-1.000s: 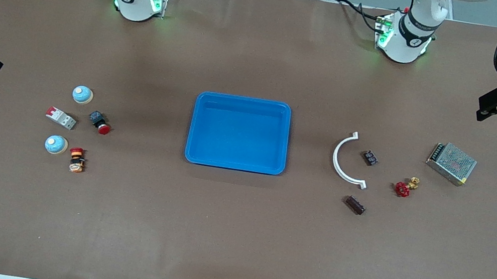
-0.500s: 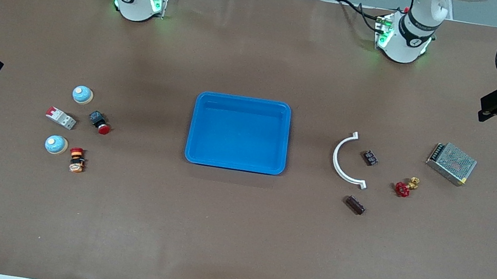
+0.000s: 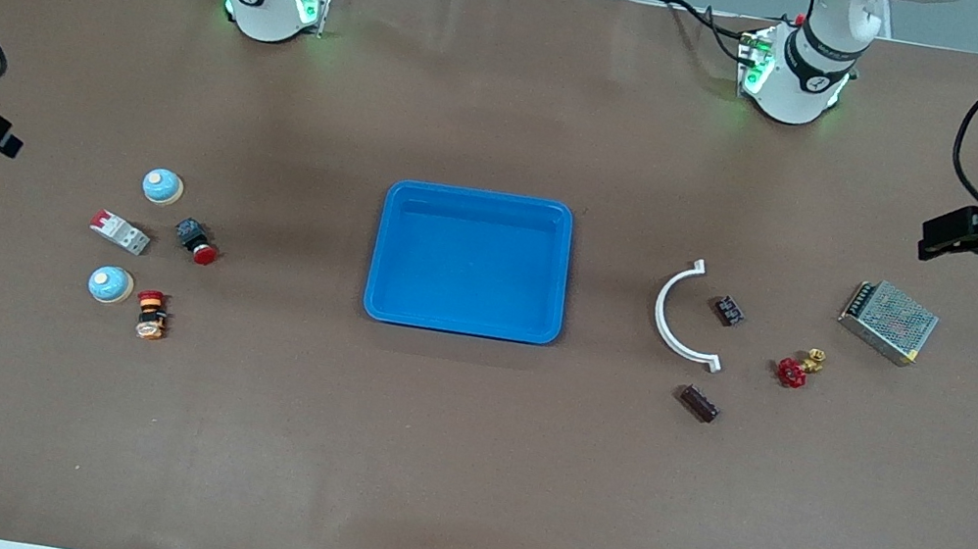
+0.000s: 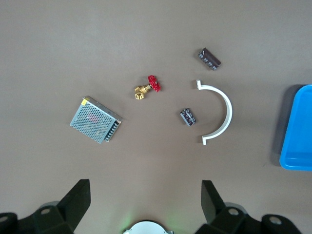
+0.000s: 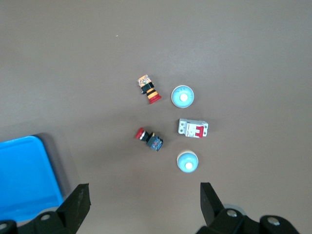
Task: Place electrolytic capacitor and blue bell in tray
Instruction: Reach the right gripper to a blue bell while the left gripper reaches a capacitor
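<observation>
The blue tray (image 3: 461, 322) sits mid-table, and only its edge (image 4: 298, 131) (image 5: 22, 175) shows in the wrist views. Two blue bells (image 3: 163, 186) (image 3: 111, 284) stand toward the right arm's end, also seen as bells (image 5: 187, 162) (image 5: 183, 96) from the right wrist. A dark brown capacitor (image 3: 699, 404) (image 4: 209, 58) lies toward the left arm's end. My left gripper (image 3: 937, 238) (image 4: 145, 190) hangs open over bare table beside the metal box. My right gripper (image 3: 0, 138) (image 5: 144, 192) hangs open over that end's edge, apart from the bells.
Around the bells lie a white-and-red breaker (image 3: 120, 232), a red push button (image 3: 196, 242) and an orange-red button (image 3: 151, 314). By the capacitor lie a white curved bracket (image 3: 677, 311), a smaller dark part (image 3: 728, 311), a red-handled brass valve (image 3: 796, 368) and a mesh metal box (image 3: 888, 322).
Both grippers have drifted a little inward over the table and toward the front camera. No object has moved.
</observation>
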Tool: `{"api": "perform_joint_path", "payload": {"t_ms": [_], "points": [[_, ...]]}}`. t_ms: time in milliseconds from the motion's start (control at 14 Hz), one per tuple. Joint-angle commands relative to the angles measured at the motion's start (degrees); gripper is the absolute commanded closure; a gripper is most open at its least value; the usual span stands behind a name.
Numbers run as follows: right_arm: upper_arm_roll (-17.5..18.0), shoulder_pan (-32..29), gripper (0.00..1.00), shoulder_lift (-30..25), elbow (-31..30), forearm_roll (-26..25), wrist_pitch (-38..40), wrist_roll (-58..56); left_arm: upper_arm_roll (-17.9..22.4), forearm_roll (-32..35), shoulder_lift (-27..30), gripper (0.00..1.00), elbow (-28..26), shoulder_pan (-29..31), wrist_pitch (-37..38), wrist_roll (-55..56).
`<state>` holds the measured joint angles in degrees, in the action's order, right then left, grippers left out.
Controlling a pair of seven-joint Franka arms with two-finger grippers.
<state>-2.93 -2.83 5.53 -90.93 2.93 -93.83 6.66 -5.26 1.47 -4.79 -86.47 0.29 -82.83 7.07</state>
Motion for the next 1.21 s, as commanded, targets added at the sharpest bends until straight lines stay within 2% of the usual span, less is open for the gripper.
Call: {"api": "perform_joint_path", "payload": {"t_ms": [0,429,571,714,1000,1143], "points": [[0.46,-1.47,0.00,-1.84,-7.41,-0.99,-5.38,0.46,-0.45,-0.94,0.31,0.00,-4.30,-0.02,-2.24,0.22],[0.46,-4.29,0.00,1.93,-19.80,-1.26,-24.10,0.46,-0.71,-1.03,1.54,0.00,-15.73,-0.29,-9.62,0.49],[0.46,-4.20,0.00,5.00,-19.90,-1.96,-25.87,0.29,-1.33,-1.11,1.63,0.00,-19.68,-0.29,-13.04,1.97],[0.46,-3.67,0.00,8.25,-20.08,-4.94,-28.49,0.37,-1.86,-1.20,1.80,0.00,-23.28,-0.37,-17.08,4.26],[0.46,-3.67,0.00,14.15,-20.52,-5.57,-34.04,-0.15,-2.30,-1.64,1.63,0.00,-31.28,-0.38,-25.34,5.85],[0.46,-3.85,0.00,16.87,-20.60,-5.66,-37.46,-0.24,-2.56,-1.82,1.28,0.00,-33.57,-0.38,-27.02,5.94]]}}
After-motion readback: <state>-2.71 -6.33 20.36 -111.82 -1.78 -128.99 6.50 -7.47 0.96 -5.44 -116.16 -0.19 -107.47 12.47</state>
